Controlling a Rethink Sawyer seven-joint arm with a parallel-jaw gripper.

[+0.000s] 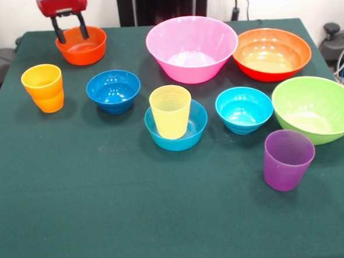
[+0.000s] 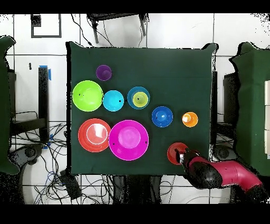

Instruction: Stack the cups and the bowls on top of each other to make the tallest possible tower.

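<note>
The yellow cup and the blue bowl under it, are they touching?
Touching. In the front view the yellow cup stands upright inside the mid-blue small bowl, resting on its bottom; the overhead view shows the cup within the bowl's rim too.

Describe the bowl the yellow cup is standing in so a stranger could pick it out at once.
Start at the big pink bowl on the green table, then come straight toward the camera in the front view. The first thing there is a small mid-blue bowl, between the dark blue bowl and the cyan bowl. It alone has a pale yellow cup upright inside it.
</note>
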